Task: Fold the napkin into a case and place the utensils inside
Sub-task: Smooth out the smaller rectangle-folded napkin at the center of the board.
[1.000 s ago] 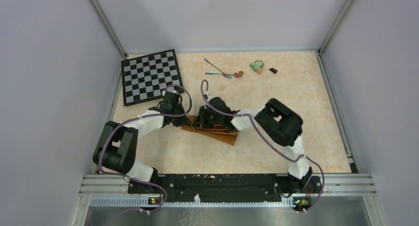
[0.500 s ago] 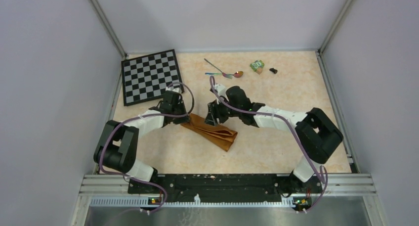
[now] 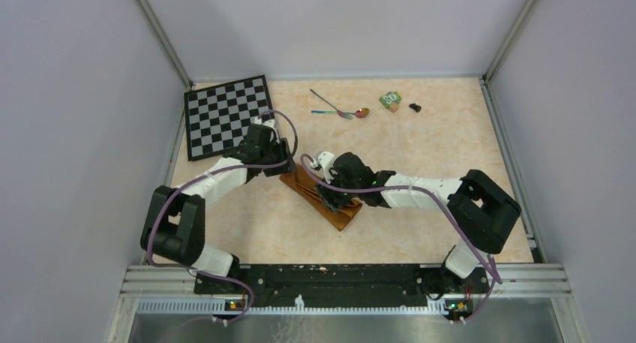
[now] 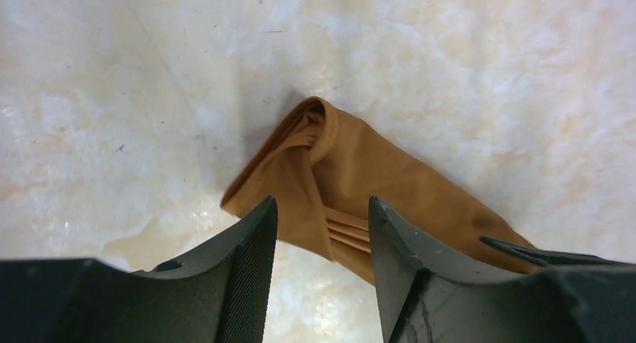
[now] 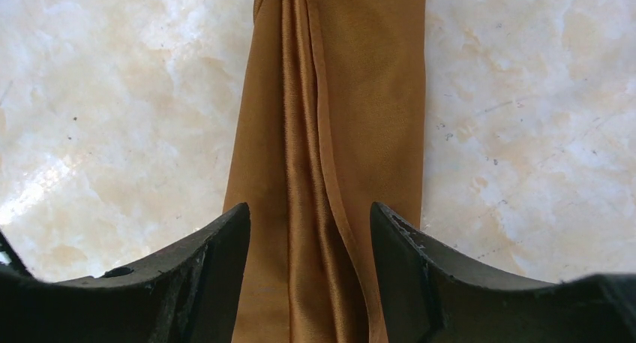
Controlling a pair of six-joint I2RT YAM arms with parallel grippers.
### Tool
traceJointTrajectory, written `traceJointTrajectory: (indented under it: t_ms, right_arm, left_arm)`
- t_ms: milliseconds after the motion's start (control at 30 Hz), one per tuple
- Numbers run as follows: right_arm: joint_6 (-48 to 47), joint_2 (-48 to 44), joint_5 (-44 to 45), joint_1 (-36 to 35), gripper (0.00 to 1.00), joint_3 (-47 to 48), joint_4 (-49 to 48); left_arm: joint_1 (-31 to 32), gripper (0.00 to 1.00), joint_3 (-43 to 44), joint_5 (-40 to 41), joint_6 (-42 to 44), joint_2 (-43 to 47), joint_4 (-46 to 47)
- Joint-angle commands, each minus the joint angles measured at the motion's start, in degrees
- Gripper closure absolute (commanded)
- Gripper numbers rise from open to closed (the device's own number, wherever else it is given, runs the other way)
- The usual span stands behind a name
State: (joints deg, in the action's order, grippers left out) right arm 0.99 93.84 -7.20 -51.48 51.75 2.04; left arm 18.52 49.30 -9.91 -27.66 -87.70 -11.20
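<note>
Napkin (image 3: pixel 342 215) folded narrow, long edges stacked; utensils (image 3: pixel 339 112) well apart, far side.

Marbled table (image 3: pixel 450 133) carries chessboard (image 3: pixel 229 116), folded napkin (image 3: pixel 341 214), utensils (image 3: pixel 337 109) — green block (image 3: pixel 389 100) too.

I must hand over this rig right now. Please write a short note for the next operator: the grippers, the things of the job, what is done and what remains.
Left gripper: open, holding nothing, above the far left end of the napkin.
Right gripper: open, holding nothing, over the middle of the napkin.
Napkin: folded into a long narrow strip, lying slantwise in the middle of the table; its left end looks loosely bunched.
Utensils: two, at the far side, apart from the cloth.
Done: the folding, mostly.
Left: tidy the folds if needed, then put both utensils inside.
</note>
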Motion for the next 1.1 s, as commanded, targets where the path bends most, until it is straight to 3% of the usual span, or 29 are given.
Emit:
traceJointTrajectory:
  t_ms: [0,200,333,467,600,800,1067]
  right_arm:
    - [-4.1,-2.0,6.1,-2.0,0.4,0.4,-0.2]
    - [-6.0,-0.6,10.5,-4.5,0.45,0.9,-0.2]
    - [-6.7,0.1,12.4,-5.7,0.5,0.8,0.0]
    - [-7.0,0.7,14.0,-6.8,0.45,0.6,-0.3]
    - [-7.2,1.4,15.5,-7.5,0.45,0.5,-0.5]
    - [-6.8,3.8,18.0,-8.0,0.53,2.0,0.8]
    - [-6.0,2.1,18.5,-8.8,0.72,1.4,-0.1]
  left_arm:
    - [0.0,0.44,2.6,0.2,-2.1,9.1,-7.0]
    - [-0.1,0.44,-2.4,-2.3,-6.2,14.9,-10.6]
    - [0.0,0.48,-8.6,-10.5,-11.4,16.0,-6.6]
    - [1.4,0.46,-14.6,-16.9,-17.9,15.8,0.0]
    - [4.5,0.42,-16.6,-14.4,-22.4,14.5,0.8]
    - [8.5,0.4,-19.4,-11.0,-29.2,13.0,5.4]
    - [9.6,0.52,-23.1,-6.9,-33.1,11.5,10.7]
